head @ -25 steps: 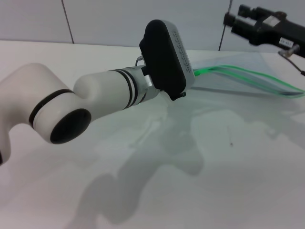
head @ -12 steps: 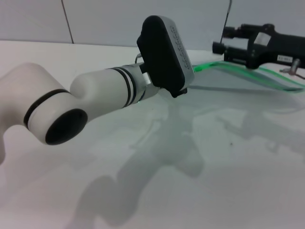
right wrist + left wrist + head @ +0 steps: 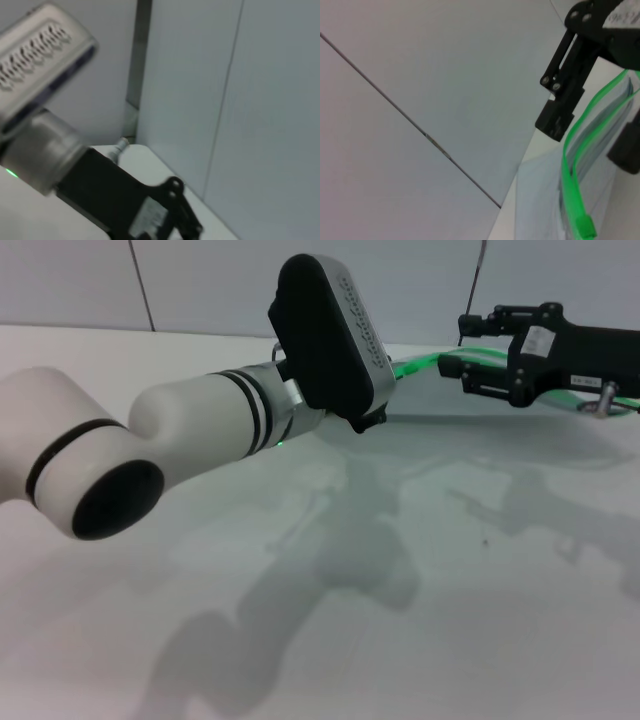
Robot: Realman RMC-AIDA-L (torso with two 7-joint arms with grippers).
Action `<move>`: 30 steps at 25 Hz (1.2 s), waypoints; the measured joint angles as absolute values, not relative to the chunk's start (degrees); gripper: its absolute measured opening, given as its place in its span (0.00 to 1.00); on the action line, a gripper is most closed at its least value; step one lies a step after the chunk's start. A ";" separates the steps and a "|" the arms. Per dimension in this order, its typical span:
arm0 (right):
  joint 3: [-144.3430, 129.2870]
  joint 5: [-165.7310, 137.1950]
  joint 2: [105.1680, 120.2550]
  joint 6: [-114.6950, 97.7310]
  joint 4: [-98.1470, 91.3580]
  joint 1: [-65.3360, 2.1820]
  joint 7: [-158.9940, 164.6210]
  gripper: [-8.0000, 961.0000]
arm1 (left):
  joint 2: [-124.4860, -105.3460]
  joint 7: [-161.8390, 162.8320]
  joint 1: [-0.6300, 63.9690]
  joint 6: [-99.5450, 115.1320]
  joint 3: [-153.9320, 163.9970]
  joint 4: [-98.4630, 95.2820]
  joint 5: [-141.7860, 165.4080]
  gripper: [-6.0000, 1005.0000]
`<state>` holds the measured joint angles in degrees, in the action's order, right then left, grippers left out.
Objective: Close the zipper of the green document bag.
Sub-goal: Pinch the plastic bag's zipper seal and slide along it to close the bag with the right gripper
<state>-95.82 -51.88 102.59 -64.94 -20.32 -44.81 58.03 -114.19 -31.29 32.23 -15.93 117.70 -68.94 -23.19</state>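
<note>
At the far side of the white table, the green document bag is seen held up at its near end, with its zipper running along the edge nearest the wall. The right gripper is positioned at that edge, reaching in from the right; its black fingers are parted, one above and one below the green strip, and nothing is shown to be clamped between them. In the left wrist view the same fingers are seen straddling the zipper, whose two green tracks are spread slightly apart, with a small green tab at the near end. The left gripper is behind the left arm's wrist housing, which is raised over the table beside the bag's near end; its fingers are nearly closed, on that end. In the right wrist view the left arm's wrist is shown close by against the wall.
</note>
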 joint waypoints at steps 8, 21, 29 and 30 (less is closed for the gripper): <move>-91.71 -57.97 105.48 -58.91 -26.67 -41.59 53.88 0.59 | -113.97 -31.29 31.80 -16.50 116.98 -69.86 -23.29 0.09; -69.89 -87.26 116.22 -56.79 -47.25 -31.50 55.02 0.59 | -113.99 -31.12 31.75 -16.62 116.70 -70.54 -23.29 0.09; -71.40 -88.19 116.37 -56.98 -48.01 -31.17 54.61 0.59 | -113.90 -31.10 31.95 -17.09 116.17 -70.60 -24.93 0.09; -71.82 -88.20 116.38 -56.89 -48.18 -31.17 54.60 0.59 | -113.72 -31.15 32.09 -17.36 116.07 -70.66 -25.62 0.09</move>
<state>-71.82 -88.20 116.38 -56.89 -48.18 -31.17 54.60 -113.72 -31.15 32.09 -17.36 116.07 -70.66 -25.62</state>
